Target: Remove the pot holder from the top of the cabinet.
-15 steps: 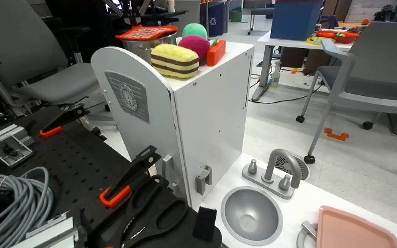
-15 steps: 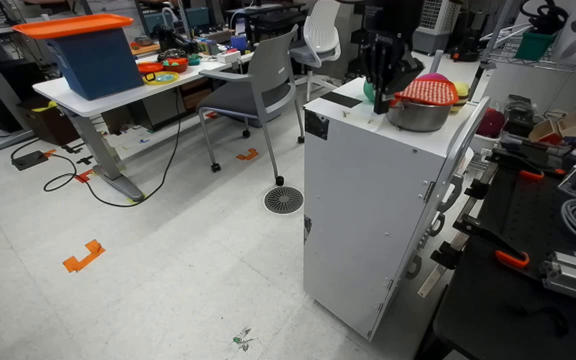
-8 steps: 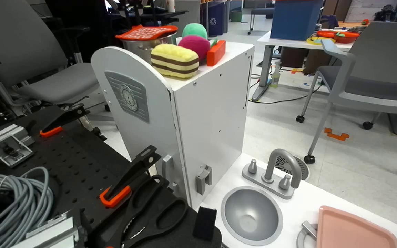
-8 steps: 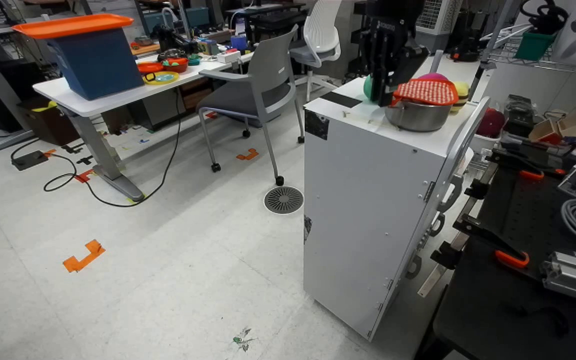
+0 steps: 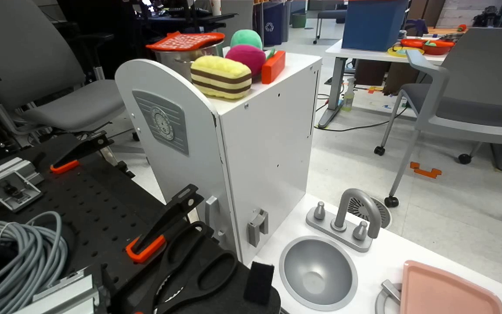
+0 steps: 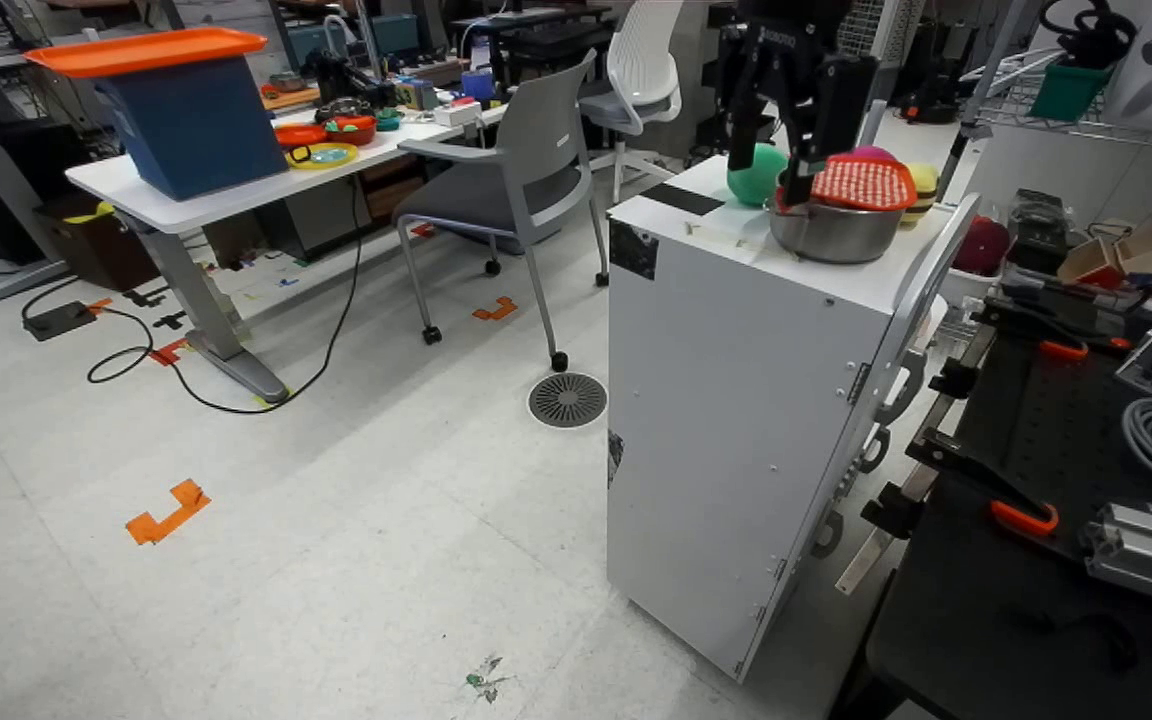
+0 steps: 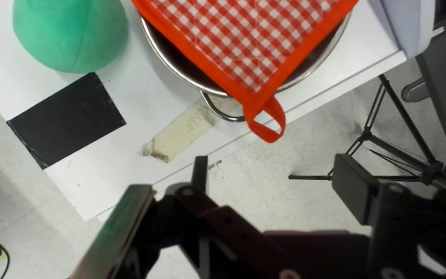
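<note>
The pot holder point(image 7: 242, 42), red-and-white checked with a red-orange border, lies across a metal pot point(image 6: 831, 240) on top of the white cabinet point(image 6: 736, 400). In the wrist view its corner loop point(image 7: 266, 136) sticks out past the pot's rim, over the cabinet's edge. My gripper point(image 7: 272, 176) stands open with nothing between its fingers; the loop shows just ahead of the gap. From an exterior view, the gripper point(image 6: 768, 178) hangs above the cabinet top, one finger partly covering the near corner of the pot holder. Whether they touch, I cannot tell.
A green ball point(image 7: 70, 35) sits beside the pot. A pink ball point(image 5: 245, 57), a yellow layered block point(image 5: 220, 77) and an orange block point(image 5: 273, 67) share the cabinet top. A rounded panel point(image 5: 168, 117) rises along one side. Below is a sink point(image 5: 318, 274).
The jaws have gone from shut to open, fingers spread apart. The gripper has risen slightly. The pot holder and pot look unmoved.
</note>
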Robot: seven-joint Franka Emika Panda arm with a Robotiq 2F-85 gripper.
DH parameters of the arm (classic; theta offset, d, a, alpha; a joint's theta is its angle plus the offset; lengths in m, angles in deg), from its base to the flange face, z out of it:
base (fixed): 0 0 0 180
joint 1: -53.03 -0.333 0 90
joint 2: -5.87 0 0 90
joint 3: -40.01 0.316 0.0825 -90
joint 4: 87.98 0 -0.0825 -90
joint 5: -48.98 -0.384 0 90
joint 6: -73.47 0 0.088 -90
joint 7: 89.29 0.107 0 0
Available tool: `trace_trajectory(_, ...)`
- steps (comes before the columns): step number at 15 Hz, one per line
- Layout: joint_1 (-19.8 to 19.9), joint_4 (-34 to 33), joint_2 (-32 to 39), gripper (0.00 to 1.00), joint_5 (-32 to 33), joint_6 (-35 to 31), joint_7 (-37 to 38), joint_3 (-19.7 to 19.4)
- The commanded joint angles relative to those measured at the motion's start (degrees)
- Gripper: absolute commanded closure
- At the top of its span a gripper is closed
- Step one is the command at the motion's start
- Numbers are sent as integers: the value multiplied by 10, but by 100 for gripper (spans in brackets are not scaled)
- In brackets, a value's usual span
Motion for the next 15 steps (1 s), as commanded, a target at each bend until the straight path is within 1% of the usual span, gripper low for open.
trace_trajectory(1, 1, 17, -17, 0, 10, -6, 6, -1)
trace_trajectory(12, 13, 25, -10, 0, -7, -5, -3, -4)
trace_trajectory(13, 13, 25, -10, 5, -6, -6, -3, -4)
trace_trajectory(14, 13, 25, -9, 26, -5, -5, -3, -4)
trace_trajectory(15, 14, 26, -9, 29, -5, -5, -2, -4)
